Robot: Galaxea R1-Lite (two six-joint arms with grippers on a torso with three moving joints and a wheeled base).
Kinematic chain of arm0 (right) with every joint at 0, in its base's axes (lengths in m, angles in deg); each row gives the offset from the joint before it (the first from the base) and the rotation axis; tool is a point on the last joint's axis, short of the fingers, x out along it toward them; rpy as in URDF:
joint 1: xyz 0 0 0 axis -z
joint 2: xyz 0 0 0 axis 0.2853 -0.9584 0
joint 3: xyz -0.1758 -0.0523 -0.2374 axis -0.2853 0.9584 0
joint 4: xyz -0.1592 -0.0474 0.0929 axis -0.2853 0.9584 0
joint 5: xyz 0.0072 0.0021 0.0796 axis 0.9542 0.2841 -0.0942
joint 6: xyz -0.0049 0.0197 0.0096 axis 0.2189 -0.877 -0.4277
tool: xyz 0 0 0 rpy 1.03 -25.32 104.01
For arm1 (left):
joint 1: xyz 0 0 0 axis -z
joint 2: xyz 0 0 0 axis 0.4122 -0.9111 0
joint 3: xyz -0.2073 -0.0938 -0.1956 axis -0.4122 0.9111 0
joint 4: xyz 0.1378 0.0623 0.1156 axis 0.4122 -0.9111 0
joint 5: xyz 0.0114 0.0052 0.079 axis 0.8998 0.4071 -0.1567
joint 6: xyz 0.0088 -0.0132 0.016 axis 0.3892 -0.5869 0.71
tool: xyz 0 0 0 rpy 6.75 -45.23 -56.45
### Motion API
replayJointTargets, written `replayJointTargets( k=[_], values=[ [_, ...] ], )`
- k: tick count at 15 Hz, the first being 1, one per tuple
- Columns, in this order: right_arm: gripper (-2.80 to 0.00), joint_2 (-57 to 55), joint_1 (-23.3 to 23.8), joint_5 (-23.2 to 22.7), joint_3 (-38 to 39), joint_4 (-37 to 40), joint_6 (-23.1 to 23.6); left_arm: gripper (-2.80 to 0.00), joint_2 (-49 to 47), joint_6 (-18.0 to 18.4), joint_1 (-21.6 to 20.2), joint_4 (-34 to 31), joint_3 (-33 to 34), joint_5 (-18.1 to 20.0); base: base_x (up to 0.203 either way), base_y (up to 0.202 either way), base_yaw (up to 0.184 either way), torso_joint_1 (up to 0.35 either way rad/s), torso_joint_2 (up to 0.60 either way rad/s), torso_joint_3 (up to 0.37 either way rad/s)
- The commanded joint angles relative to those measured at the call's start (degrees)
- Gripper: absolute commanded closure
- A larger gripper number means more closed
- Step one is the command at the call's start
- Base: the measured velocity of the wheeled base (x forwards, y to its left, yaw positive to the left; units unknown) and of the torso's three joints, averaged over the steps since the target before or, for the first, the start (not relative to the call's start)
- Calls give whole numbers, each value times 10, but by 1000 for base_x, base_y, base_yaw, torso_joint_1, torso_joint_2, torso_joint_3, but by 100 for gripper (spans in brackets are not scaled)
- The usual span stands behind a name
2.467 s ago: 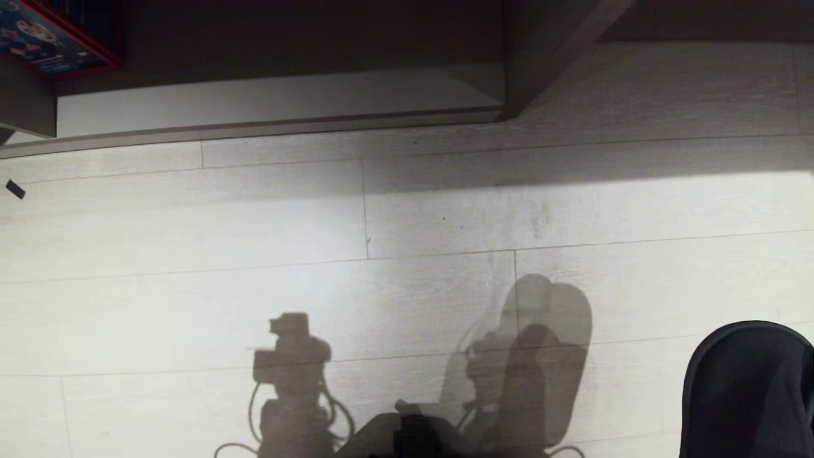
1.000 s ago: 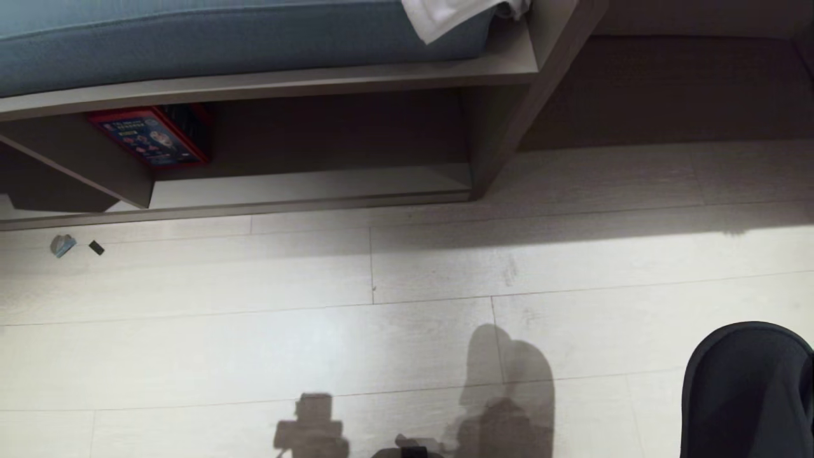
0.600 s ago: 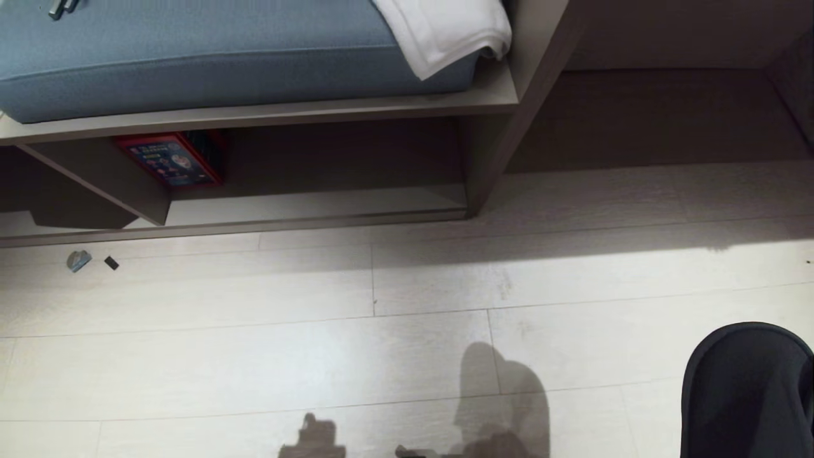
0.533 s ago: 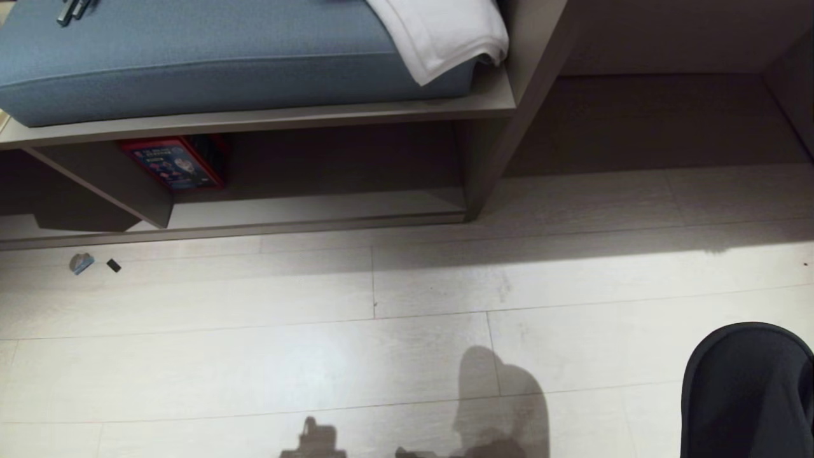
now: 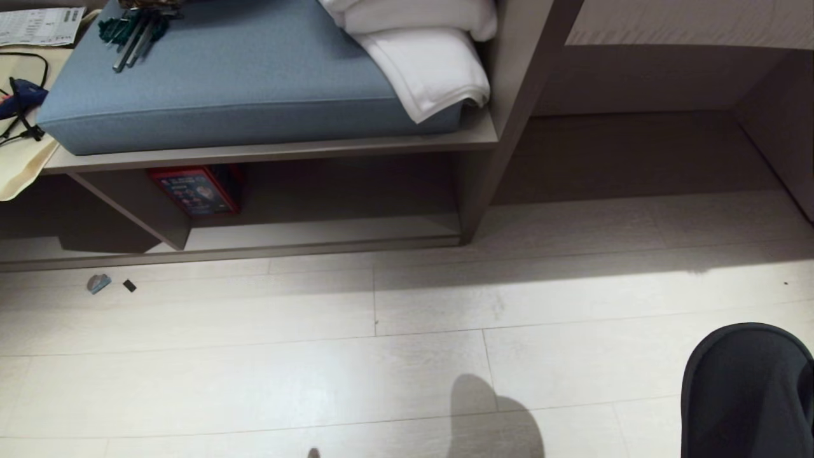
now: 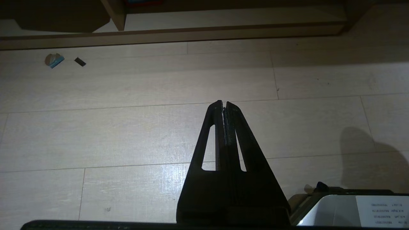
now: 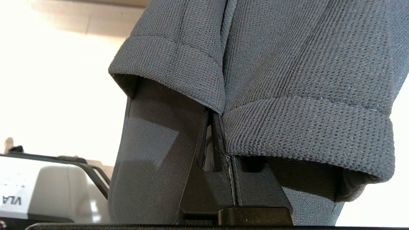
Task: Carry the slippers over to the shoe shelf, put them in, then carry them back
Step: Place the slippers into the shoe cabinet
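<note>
Slippers (image 7: 287, 64), a pair of dark grey soft knitted-fabric shoes with open backs, hang pressed together in the right gripper (image 7: 223, 137), whose fingers are closed on their folded rims. The head view shows only a rounded dark toe end (image 5: 747, 388) at its lower right corner, above the pale wood-plank floor (image 5: 254, 369).

Compared with the earlier head frames, the whole scene has slid downward: the camera has tilted up. The blue-grey seat cushion (image 5: 241, 83), the folded white towels (image 5: 426, 57) and a bundle of green-handled tools (image 5: 130, 32) are now in view; the robot's shadow has almost left the bottom edge.

The shoe shelf (image 5: 318, 232), a low open beige-grey wooden cubby with a pale bottom board, lies well apart from the slippers, with a red box (image 5: 197, 187) inside.

Only the left wrist view shows the left gripper (image 6: 224, 105): fingers closed together, empty, over the floor. Two small scraps (image 6: 64, 60) lie near the shelf base.
</note>
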Motion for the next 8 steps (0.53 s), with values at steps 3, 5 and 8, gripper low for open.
replayJointTargets(
  k=[3, 5, 8],
  values=[
    [0, -1, 0, 0, 1, 0, -3, 0, 0, 0, 0, 0, 4, 0, 0, 0, 0, 2, -1, 206],
    [0, -1, 0, 0, 0, 0, -3, 0, 0, 0, 0, 0, 4, 0, 0, 0, 0, 2, 0, 201],
    [0, -1, 0, 0, 1, -1, -1, 0, 0, 0, 0, 0, 4, 0, 0, 0, 0, 2, 3, 198]
  ],
)
